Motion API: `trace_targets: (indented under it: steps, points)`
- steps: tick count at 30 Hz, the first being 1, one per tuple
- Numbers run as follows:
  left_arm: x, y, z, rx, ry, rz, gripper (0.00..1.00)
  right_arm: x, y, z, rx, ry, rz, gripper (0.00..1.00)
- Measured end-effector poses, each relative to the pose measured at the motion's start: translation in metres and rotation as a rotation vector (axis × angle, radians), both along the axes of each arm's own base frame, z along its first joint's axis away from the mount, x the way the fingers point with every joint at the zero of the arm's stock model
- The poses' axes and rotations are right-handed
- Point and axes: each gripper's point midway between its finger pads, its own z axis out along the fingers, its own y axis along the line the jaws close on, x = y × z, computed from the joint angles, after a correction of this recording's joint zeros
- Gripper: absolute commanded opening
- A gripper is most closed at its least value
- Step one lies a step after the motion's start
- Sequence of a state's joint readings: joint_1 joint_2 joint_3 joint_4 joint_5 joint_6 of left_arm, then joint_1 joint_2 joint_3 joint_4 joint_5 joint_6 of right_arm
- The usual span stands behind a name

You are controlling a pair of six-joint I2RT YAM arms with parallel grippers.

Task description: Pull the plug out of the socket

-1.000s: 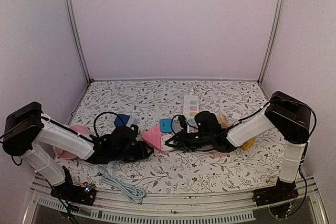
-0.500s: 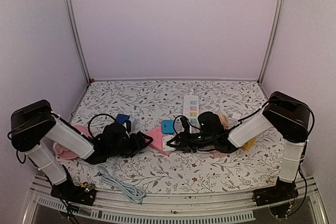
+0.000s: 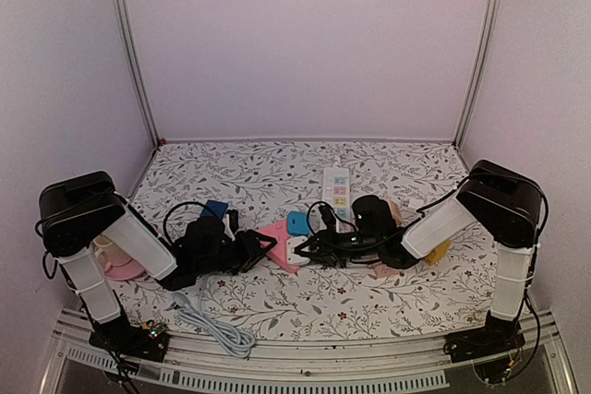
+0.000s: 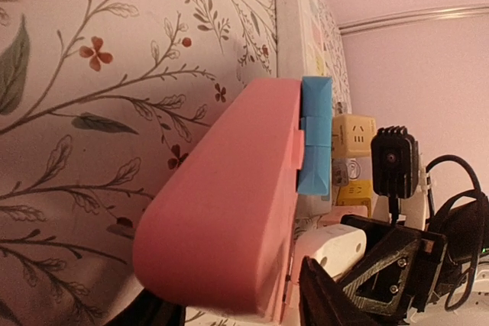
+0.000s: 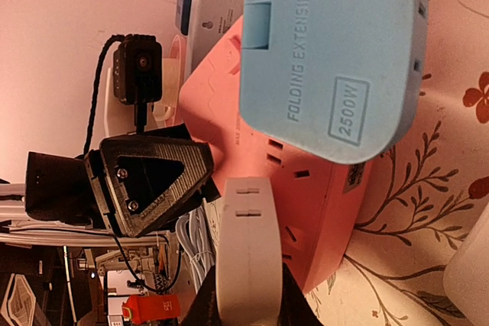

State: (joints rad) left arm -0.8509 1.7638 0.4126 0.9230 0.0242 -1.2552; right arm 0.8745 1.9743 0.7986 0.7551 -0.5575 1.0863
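Observation:
A pink socket block (image 3: 273, 238) with a blue fold-out part (image 3: 296, 222) lies mid-table. A white plug (image 3: 297, 249) sits in its right face. My left gripper (image 3: 259, 248) comes from the left and its jaws close on the socket's near end. In the left wrist view the socket (image 4: 229, 196) fills the space between my fingers, with the plug (image 4: 328, 246) beyond it. My right gripper (image 3: 312, 247) is shut on the plug. In the right wrist view the plug (image 5: 248, 250) sits between my dark fingertips, against the socket (image 5: 306, 188).
A white power strip (image 3: 336, 186) lies behind the socket. A blue-black adapter (image 3: 217, 211) and black cable are at the left. A pink cup (image 3: 115, 260) stands far left, a coiled white cable (image 3: 208, 320) at the front edge, and a yellow object (image 3: 439, 251) at the right.
My left gripper has moved right and away from me to the socket's end. The left arm's elbow has risen. The right gripper stays on the plug.

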Motion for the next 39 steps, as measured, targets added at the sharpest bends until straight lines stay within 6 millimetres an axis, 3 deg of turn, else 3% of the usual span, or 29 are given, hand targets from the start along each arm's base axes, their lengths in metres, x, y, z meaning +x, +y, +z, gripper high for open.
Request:
trace_targets:
  steps: [4, 14, 22, 28, 39]
  points:
    - [0.004, -0.003, 0.005, -0.015, -0.01, 0.002, 0.38, 0.003, 0.0, 0.003, 0.014, -0.004, -0.004, 0.09]
    - [0.006, -0.006, 0.013, -0.039, -0.027, 0.0, 0.0, 0.005, -0.001, 0.006, 0.037, 0.009, -0.018, 0.09]
    - [-0.001, -0.002, 0.023, -0.098, -0.053, -0.003, 0.0, -0.002, -0.003, 0.017, 0.093, -0.009, 0.001, 0.09]
    - [-0.011, 0.001, 0.049, -0.177, -0.121, 0.003, 0.0, -0.011, -0.006, 0.042, 0.187, -0.052, 0.02, 0.07]
    - [-0.015, -0.002, 0.078, -0.262, -0.192, 0.013, 0.0, -0.017, -0.011, 0.074, 0.29, -0.111, 0.023, 0.06]
